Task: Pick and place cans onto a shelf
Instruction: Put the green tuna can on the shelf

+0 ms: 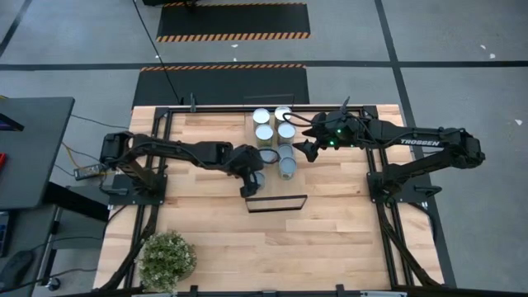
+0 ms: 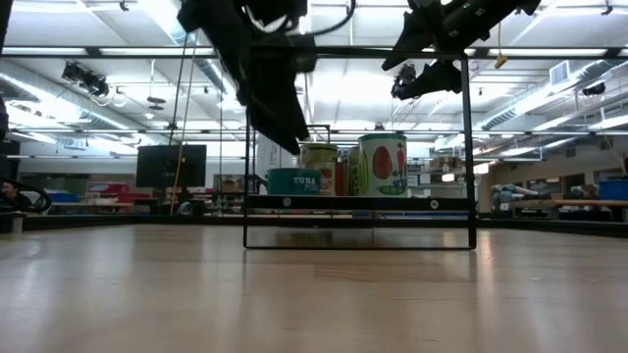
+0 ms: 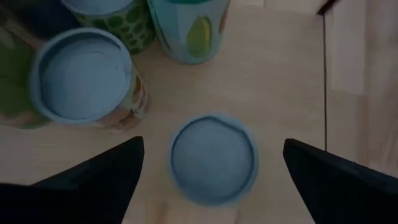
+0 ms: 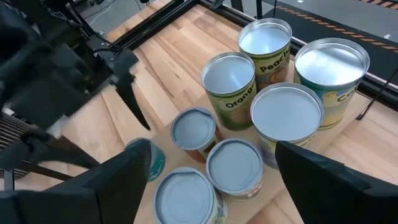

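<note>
The left gripper is spread open above a short tuna can, apparently freed on the shelf; a straight lift is advised.

"TUNA" is showing on a low teal can, "Orang" and "Peac" on two taller cans, "TROSSEN" on the right arm.

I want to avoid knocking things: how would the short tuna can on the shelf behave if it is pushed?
The tuna can looks low and wide, so it would probably slide, not tip. It looks rigid metal. Taller cans stand close beside it on the shelf, so a push may bump them.
</note>
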Motion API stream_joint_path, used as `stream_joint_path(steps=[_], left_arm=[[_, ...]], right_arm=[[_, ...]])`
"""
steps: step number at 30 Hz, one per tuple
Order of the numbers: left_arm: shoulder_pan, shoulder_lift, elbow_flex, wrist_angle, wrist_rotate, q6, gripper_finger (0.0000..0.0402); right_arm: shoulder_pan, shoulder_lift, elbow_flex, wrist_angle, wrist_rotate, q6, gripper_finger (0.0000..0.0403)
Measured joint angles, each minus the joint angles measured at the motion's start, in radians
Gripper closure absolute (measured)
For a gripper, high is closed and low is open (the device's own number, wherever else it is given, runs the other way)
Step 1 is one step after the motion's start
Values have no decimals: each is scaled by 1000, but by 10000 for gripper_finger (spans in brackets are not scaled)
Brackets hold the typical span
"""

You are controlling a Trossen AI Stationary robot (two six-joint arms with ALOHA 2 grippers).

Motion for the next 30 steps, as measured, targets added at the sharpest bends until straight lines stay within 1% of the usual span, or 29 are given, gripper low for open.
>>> stream_joint_path(steps=[3,6,10,18,23,25,30], left_arm=[[1,-7,30,-113,-3,64,10],[1,-4,26,-209,-4,128,10],[1,6,-3,-225,-19,150,10],[0,14,-61,-71,-39,146,10],[1,33,-73,-26,-110,109,10],[1,37,-71,27,-130,106,10],[1,39,-72,88,-193,94,10]], right_arm=[[1,0,0,-2,0,-1,53],[1,0,0,-2,0,-5,53],[1,0,0,-2,0,-10,53],[1,0,0,6,0,-12,53],[1,0,0,7,0,-11,53],[1,0,0,6,1,-12,53],[1,0,0,12,1,-10,53]])
